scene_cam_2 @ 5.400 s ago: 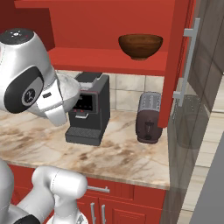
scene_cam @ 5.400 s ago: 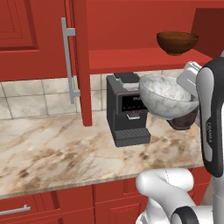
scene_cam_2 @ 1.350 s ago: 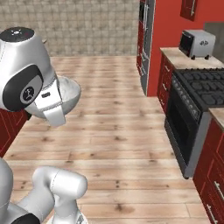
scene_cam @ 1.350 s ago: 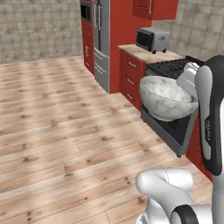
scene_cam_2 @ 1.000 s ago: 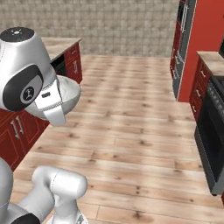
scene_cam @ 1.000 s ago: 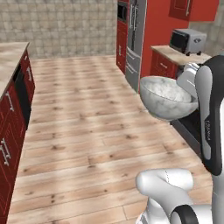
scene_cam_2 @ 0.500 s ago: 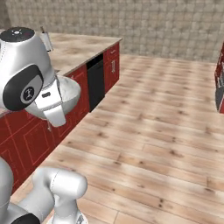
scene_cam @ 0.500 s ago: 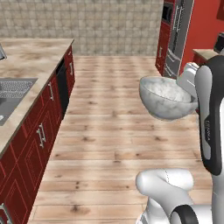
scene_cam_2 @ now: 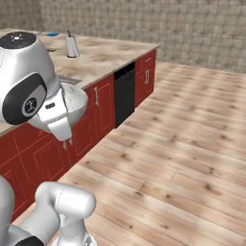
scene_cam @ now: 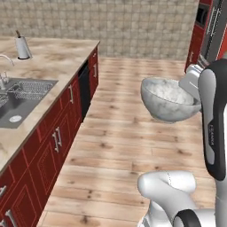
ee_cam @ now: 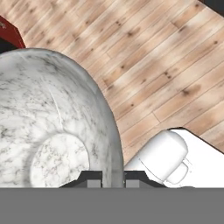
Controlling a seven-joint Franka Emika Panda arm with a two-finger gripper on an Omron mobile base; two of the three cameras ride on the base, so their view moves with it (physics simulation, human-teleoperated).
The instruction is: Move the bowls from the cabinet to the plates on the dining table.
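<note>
The end effector [ee_cam: 107,178] is pinching the rim of the marbled bowl [scene_cam: 167,99], carrying it tilted over the wooden floor [scene_cam: 128,146], presumably for transport toward the dining table.

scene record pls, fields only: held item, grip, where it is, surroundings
held item: grey-white marbled bowl, tilted, empty
grip: gripper shut on the bowl's rim, one finger inside, one outside
position: carried in the air over the wood floor
left of robot: marble counter with red fronts, sink, paper towel roll
plates: not visible
</note>
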